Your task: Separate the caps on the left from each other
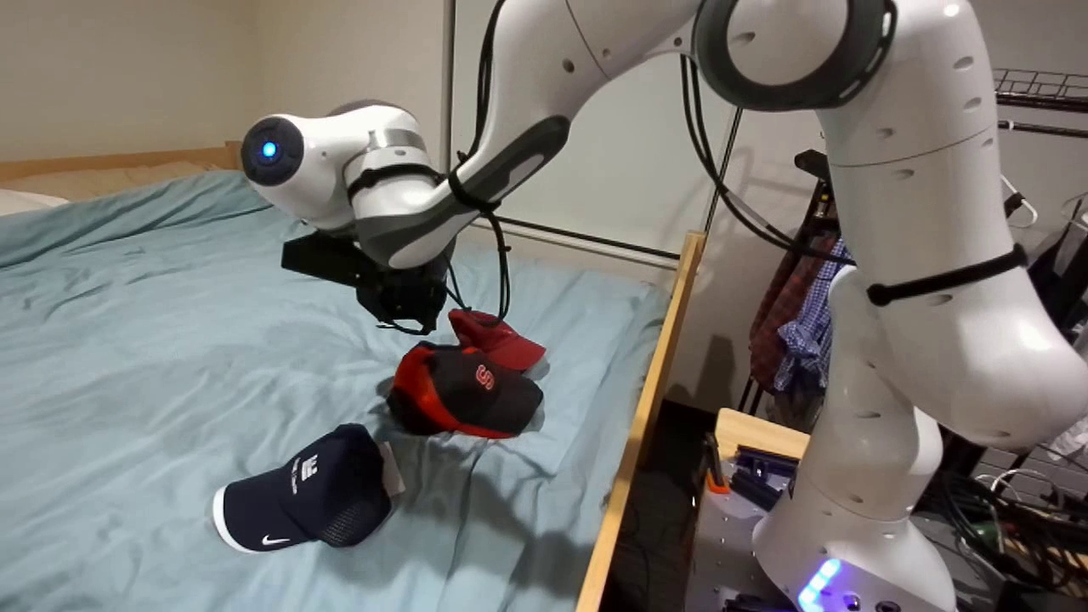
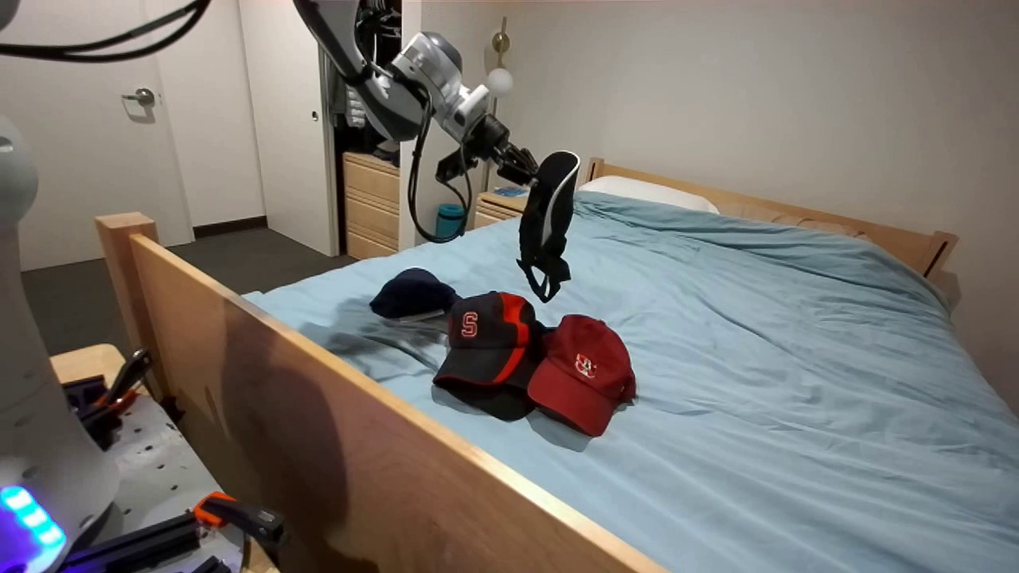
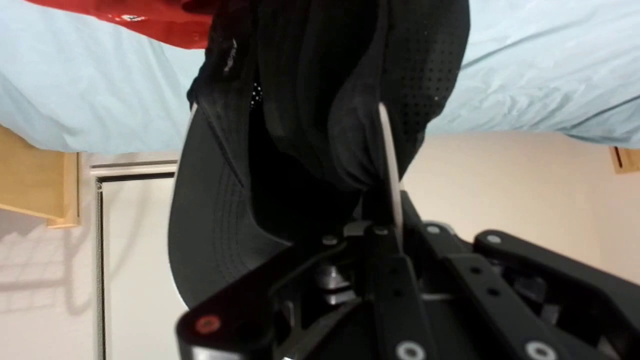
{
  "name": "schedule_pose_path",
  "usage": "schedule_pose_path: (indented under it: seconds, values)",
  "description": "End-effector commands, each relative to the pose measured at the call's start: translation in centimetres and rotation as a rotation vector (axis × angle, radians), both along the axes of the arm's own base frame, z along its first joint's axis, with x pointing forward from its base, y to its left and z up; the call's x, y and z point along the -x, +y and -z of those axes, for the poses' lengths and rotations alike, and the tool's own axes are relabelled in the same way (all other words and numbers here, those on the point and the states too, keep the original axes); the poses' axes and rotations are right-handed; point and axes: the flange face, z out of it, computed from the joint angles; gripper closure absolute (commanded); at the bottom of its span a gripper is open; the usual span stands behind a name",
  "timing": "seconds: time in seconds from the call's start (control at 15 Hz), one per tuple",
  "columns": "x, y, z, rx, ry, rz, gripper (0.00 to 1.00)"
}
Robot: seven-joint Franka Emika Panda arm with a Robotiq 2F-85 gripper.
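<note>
While the claw [image 2: 529, 169] pinches a black cap [image 2: 546, 211] above the bed [image 2: 764, 342], three more lie on it. In an exterior view, with the black-red cap [image 2: 484, 338] as centre, the black cap hangs at one o'clock, the navy cap [image 2: 412, 294] lies at ten, and the red cap [image 2: 587, 374] just beside, at about four.
</note>
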Motion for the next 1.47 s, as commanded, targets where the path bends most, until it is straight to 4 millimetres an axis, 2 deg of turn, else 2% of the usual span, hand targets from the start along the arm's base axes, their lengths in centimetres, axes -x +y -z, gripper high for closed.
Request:
schedule_pose_path:
  seconds: [0.0,0.13,0.4,0.47,0.8,1.13,1.27,1.4]
  values:
    - [0.5,1.7,1.8,0.061,-0.187,-0.035,0.97]
    - [1.4,2.6,3.2,0.110,-0.211,-0.060,0.97]
    - [4.3,3.7,6.3,0.139,-0.110,-0.053,0.96]
    - [3.0,3.9,6.1,0.128,-0.117,-0.065,0.94]
    - [4.8,4.8,8.0,0.131,-0.023,-0.092,0.98]
    - [9.1,6.4,13.4,0.088,0.103,-0.181,0.98]
    - [11.2,5.9,14.9,0.111,0.145,-0.162,0.98]
    - [13.1,4.8,15.6,0.152,0.174,-0.131,0.98]
